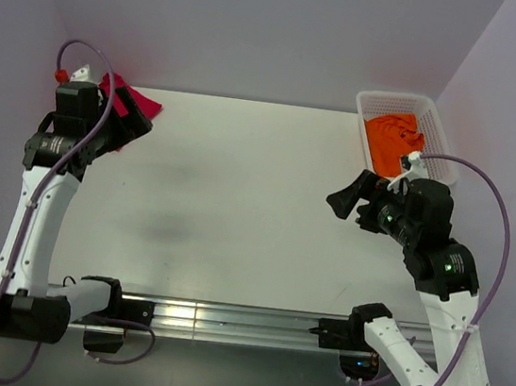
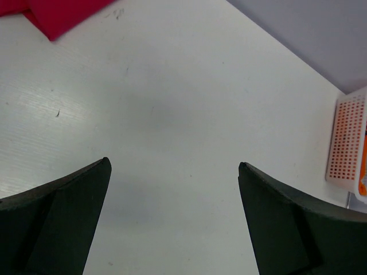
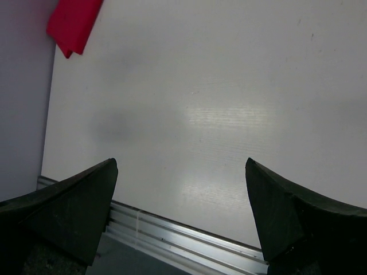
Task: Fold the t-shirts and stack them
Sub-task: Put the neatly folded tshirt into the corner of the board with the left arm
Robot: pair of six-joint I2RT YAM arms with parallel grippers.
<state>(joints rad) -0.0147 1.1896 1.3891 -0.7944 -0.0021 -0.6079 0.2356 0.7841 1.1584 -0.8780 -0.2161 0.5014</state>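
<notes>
Bench condition. The white table carries two garments, well apart at opposite far corners.

Item 1. The crimson red t-shirt lies on the table surface at the far left corner, close to the left wall. In the wrist views it shows flat, straight edges. In the top view the left arm's wrist covers part of it.

Item 2. The bright orange t-shirt sits crumpled inside the white plastic mesh basket at the far right corner of the table. How far down it fills the basket cannot be told.

Left gripper. The jaws stand wide apart, with only bare table showing between them. The arm is raised at the far left, beside the red shirt. The shirt lies beyond the fingertips, apart from them.

Right gripper. The jaws are likewise spread wide over bare table. In the top view it sits just in front of the basket and points left across the table, away from the orange shirt.

An aluminium rail runs along the near table edge, between the two arm bases. A purple cable loops over each arm.
</notes>
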